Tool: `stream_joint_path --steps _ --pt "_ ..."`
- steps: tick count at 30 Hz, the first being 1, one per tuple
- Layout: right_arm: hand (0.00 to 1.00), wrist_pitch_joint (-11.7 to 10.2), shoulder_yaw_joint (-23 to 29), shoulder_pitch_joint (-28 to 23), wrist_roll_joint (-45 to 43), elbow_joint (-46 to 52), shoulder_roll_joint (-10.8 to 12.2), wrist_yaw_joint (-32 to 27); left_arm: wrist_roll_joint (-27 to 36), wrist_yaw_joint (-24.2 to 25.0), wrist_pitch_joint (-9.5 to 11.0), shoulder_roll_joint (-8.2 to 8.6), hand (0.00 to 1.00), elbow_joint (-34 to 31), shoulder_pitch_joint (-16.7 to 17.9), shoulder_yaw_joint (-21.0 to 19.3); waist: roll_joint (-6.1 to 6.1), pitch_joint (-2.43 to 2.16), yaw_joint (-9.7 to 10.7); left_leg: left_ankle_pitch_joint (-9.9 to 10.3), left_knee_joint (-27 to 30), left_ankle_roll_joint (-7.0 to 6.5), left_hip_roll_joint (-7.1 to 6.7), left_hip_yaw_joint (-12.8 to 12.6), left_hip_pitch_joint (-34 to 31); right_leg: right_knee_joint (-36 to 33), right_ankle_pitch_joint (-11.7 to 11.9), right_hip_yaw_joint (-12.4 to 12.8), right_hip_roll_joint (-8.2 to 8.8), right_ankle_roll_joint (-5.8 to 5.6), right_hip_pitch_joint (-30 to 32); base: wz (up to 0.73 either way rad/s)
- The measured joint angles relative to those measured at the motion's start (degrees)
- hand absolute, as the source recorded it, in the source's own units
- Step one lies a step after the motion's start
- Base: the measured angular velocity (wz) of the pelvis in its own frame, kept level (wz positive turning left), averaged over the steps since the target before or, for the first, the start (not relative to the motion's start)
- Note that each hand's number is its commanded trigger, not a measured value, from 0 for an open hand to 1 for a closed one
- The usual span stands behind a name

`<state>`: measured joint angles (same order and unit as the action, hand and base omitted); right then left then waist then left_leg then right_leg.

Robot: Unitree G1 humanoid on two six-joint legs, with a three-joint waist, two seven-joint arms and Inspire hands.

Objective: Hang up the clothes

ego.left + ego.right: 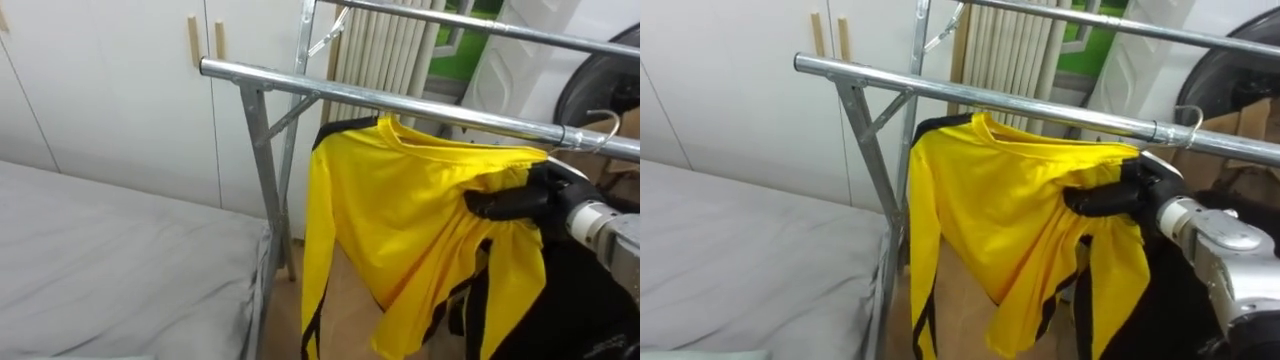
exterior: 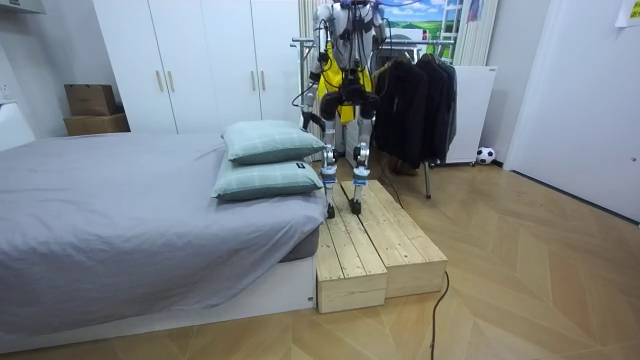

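- White wardrobe doors (image 1: 120,90) are lining the wall behind a metal clothes rack (image 1: 400,100), and a bed (image 1: 100,260) with a grey cover is lying at the robot's left.
- In the room view the robot is standing on a low wooden platform (image 2: 380,250) beside the bed's two pillows (image 2: 265,160). It is facing the rack with its back to the camera.
- A yellow shirt (image 1: 400,220) with black trim is hanging from the rack's front rail. Its collar is sitting right up at the bar and its body is draping down in folds.
- The right hand (image 1: 505,202) is reaching in from the right and clutching the shirt near its shoulder. Its dark fingers are curling into the bunched yellow cloth.
- The left hand (image 2: 306,118) is hanging low at the robot's side in the room view, and it is open.
- A bare wire hanger hook (image 1: 605,130) is sitting on the rail just past the right hand.
- Dark clothes (image 2: 415,100) are hanging further along the rack.
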<state>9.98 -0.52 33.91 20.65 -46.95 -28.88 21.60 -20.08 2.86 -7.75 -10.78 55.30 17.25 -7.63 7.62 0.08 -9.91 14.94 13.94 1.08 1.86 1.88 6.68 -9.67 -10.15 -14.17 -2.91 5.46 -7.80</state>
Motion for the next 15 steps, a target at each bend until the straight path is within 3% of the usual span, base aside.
stream_joint_path --steps 6,15 --pt "1.00 0.0 0.0 3.4 2.5 -9.4 -0.4 0.9 -0.3 0.3 -0.8 0.09 0.00 0.0 0.8 0.2 -0.69 0.46 -0.1 -0.1 0.3 0.03 -0.54 0.4 -0.2 0.6 -0.1 0.0 0.07 0.04 -0.2 0.03" --pt "1.00 0.0 -0.5 5.9 4.2 -15.5 -3.8 0.6 -0.1 0.4 -0.8 -0.19 0.00 0.3 1.2 0.0 -0.96 0.22 -0.5 -0.3 -0.2 0.28 -0.67 1.5 -0.5 1.0 -0.4 -1.3 0.04 0.26 -0.3 0.04"
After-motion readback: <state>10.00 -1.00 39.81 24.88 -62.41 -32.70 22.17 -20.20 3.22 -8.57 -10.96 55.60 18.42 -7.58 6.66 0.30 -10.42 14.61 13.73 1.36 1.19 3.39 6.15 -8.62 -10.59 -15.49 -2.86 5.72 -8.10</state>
